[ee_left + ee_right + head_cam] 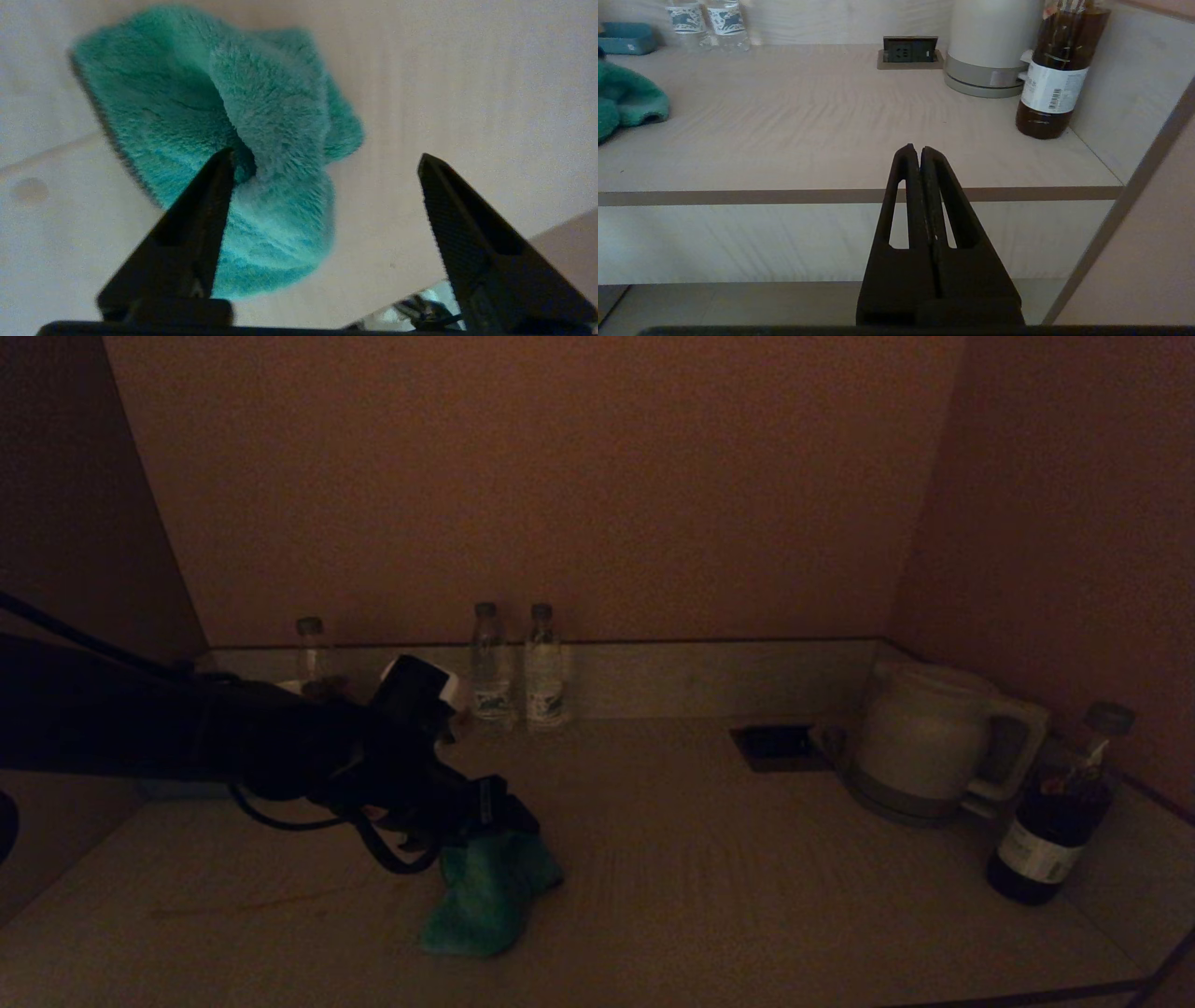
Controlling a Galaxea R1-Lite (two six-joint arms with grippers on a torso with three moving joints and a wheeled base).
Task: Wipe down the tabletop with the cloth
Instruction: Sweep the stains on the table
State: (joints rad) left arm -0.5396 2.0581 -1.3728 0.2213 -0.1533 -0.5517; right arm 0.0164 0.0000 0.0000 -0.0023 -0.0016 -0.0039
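Left claw (327, 158) stands apart just above the bunched cloth (224, 140) lying free on the desk (794, 877) (right claw (920, 151) together, parked), but a brown streak is still on the desk.

Teal-green cloth (243, 140); beige wood-grain tabletop (808, 121); white kettle (990, 42); black left pincer (327, 163).

I note two clear water bottles (521, 665) side by side at the rear rim, a third bottle (313, 658) further left. A white kettle (924, 742) stands at right, a dark-liquid bottle (1060, 807) just beside it, a recessed socket (780, 747) nearby
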